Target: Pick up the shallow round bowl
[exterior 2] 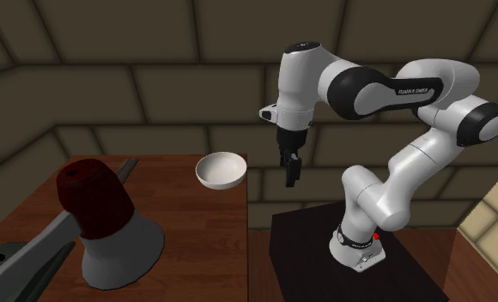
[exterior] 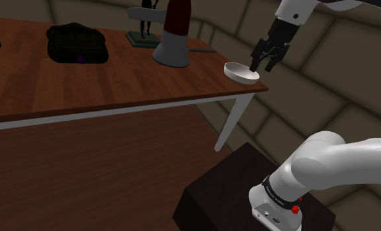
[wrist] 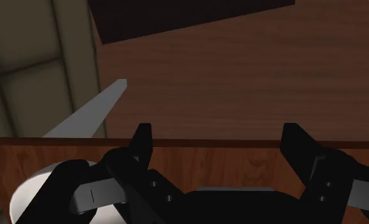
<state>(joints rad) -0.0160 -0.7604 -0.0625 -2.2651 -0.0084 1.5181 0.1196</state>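
Half white bowl hidden behind pincer, wrist view; pincer spread wide, holding nothing, just beside bowl.

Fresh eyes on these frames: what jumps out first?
The white bowl sits right at the corner of the wooden table. The black claw hangs open just beside it, past the table's edge, with nothing between its fingers. In the second exterior view's foreground looms a bulky white-based object with a dark red top, standing on the same table.
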